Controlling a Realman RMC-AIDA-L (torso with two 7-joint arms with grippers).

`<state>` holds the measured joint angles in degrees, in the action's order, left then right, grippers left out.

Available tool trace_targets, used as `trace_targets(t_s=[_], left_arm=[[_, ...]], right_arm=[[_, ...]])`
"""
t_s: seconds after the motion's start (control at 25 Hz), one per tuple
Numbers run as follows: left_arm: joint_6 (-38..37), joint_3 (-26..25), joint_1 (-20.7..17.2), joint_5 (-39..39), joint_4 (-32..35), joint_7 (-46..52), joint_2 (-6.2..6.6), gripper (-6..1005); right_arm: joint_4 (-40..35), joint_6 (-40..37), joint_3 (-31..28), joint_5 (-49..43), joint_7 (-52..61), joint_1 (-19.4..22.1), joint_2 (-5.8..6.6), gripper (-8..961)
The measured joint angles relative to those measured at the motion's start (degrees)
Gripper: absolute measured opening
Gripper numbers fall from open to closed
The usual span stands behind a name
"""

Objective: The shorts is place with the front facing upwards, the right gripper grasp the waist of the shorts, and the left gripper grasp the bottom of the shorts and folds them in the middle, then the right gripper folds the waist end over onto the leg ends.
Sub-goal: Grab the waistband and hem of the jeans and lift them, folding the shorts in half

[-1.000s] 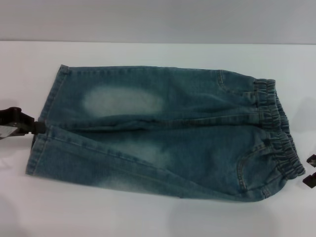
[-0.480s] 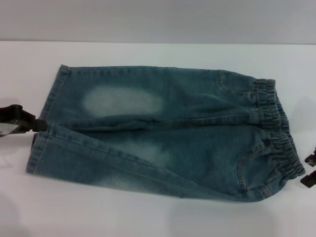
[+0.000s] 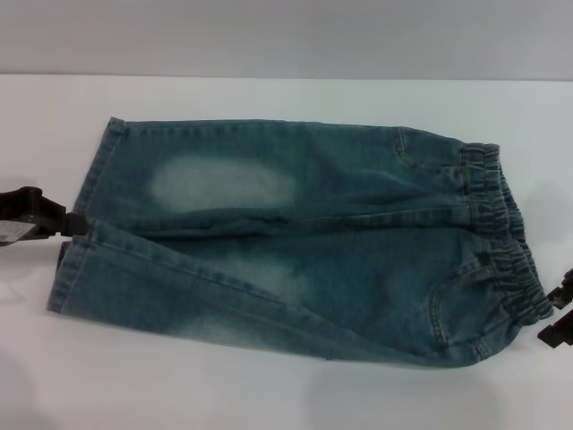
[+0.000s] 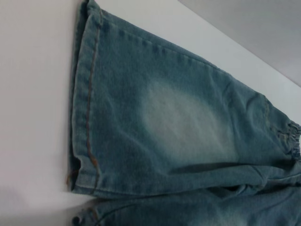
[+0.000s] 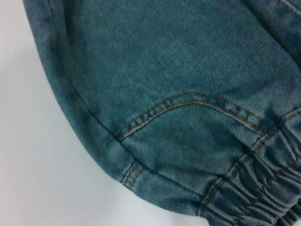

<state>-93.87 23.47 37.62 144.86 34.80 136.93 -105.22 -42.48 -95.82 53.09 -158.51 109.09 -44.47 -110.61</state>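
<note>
The blue-green denim shorts [image 3: 295, 237] lie flat across the white table, front up. The two leg ends [image 3: 85, 210] point left and the ruffled waist [image 3: 506, 233] is on the right. My left gripper [image 3: 72, 224] is at the table's left side, its black tip right at the gap between the two hems. The left wrist view shows the far leg's stitched hem [image 4: 87, 117] and a pale patch [image 4: 183, 122]. My right gripper [image 3: 557, 313] stands open just right of the waist's near corner. The right wrist view looks onto the curved pocket seam [image 5: 188, 106] and elastic band [image 5: 263, 193].
The white table [image 3: 269, 385] stretches around the shorts, with a grey wall [image 3: 286, 36] behind its far edge. No other objects are in view.
My left gripper has barely moved, still at the hems. My right gripper has shifted a little nearer and lower beside the waist. The shorts have stayed in place.
</note>
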Motion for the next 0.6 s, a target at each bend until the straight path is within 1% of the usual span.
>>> trace_targets(t_s=[0.24,0.48,0.6], left_arm=[[-0.09,0.0,-0.19,-0.33,0.0,-0.09,-0.02,74],[-0.17,0.0,-0.51,-0.39,0.0,-0.12,-0.15,77],[-0.17,0.0,-0.5,-0.39,0.0,-0.12,-0.19,78]], right_arm=[[0.04,0.13,0.0,0.1,0.0,0.0,-0.24,624],[-2.06,-0.52,-0.01,0.12,-0.06,-0.18,-1.56,620],[-2.69,-0.58,-0.4,0.32,-0.15,-0.39,-1.65,618]])
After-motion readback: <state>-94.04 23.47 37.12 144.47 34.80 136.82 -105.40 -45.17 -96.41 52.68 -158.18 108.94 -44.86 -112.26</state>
